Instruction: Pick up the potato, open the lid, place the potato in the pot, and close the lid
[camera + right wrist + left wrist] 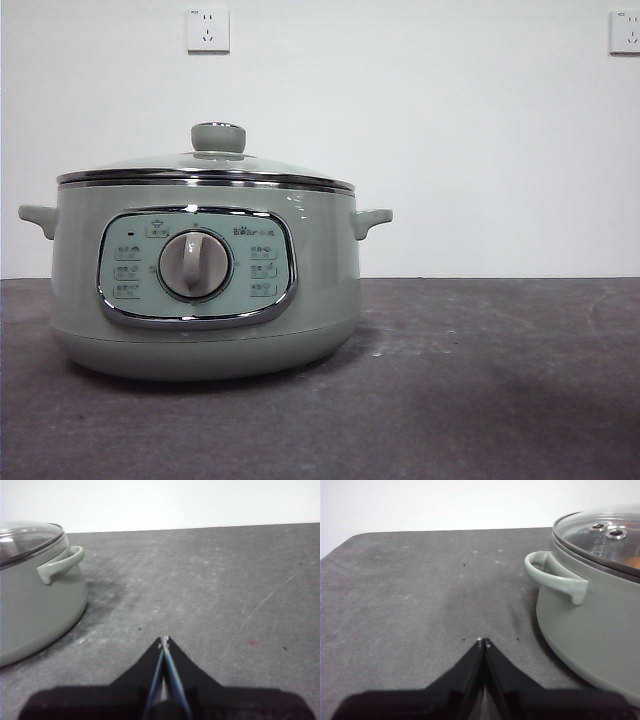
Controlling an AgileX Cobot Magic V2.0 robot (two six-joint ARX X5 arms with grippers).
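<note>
Reading this as the tail end of the job: finding the lid [205, 165] seated flat on the pot [205, 300], steel rim meeting the pot's edge all round, knob [218, 137] upright on top. Seeing no potato anywhere on the table [480, 380]. Catching only a faint orange patch through the glass in the left wrist view, possibly the potato [634, 562] lying inside the pot, though too cropped at the picture's edge to be sure.

Finding the left gripper [483, 641] low over the bare table beside one pot handle, jaws pressed together, holding nothing. Finding the right gripper [163, 639] likewise on the pot's other side, well apart from it, jaws closed tip to tip and empty. Seeing neither arm in the front view.

Judging the closing step done, if that patch is indeed the potato. Needing little next: keeping both arms clear of the pot. Otherwise, needing a search for the potato first, then jaws spread to the knob's width for lifting the lid.

Counting: one pot, one lid, one knob, two side handles [37, 217] [372, 220], one dial [194, 265], at most one potato, two grippers, two wall sockets [208, 30] [625, 30].
</note>
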